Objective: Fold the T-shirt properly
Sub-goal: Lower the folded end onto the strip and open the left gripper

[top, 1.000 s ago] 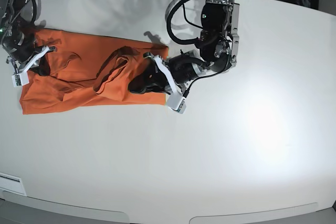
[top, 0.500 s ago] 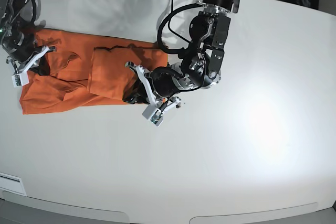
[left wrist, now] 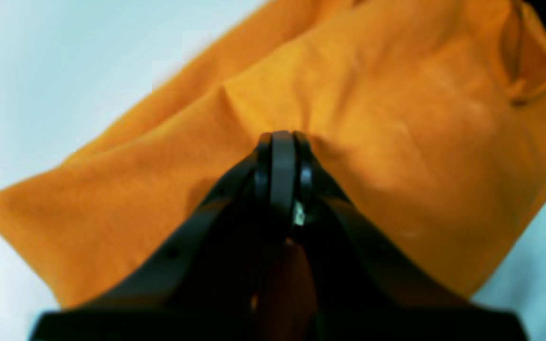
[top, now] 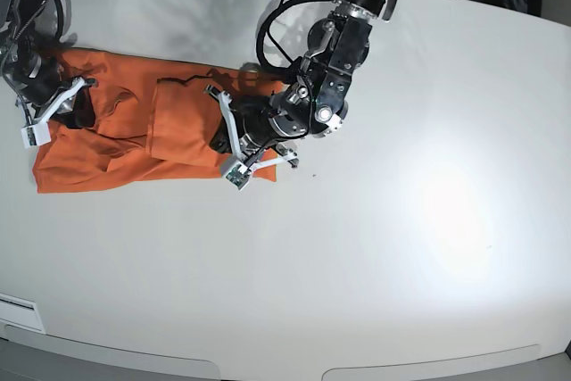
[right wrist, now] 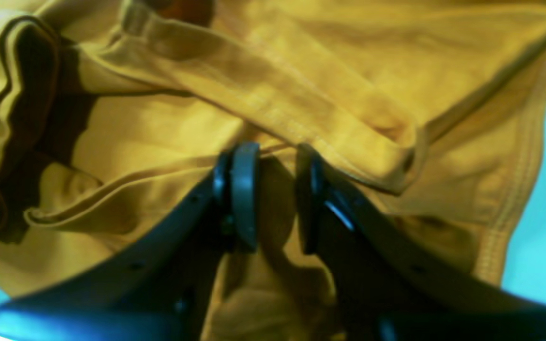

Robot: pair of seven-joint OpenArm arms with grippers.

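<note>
The orange T-shirt (top: pixel 125 144) lies crumpled at the table's left, its right part folded over onto the middle. My left gripper (top: pixel 219 137) is above the edge of that folded flap. In the left wrist view the left gripper (left wrist: pixel 281 142) is shut, with T-shirt (left wrist: pixel 396 118) fabric puckered at its tips. My right gripper (top: pixel 64 111) is above the shirt's left end. In the right wrist view the right gripper (right wrist: pixel 277 161) has its jaws apart, over wrinkled T-shirt (right wrist: pixel 349 61) fabric and a stitched hem just past the tips.
The white table (top: pixel 401 247) stretches right and toward the front edge. Black cables (top: pixel 277 15) loop behind my left arm at the top. A white label (top: pixel 18 311) sits at the front left corner.
My left gripper has dragged the shirt's right part leftward and laid it over the middle. My right gripper's jaws have come apart while staying above the shirt's left end.
</note>
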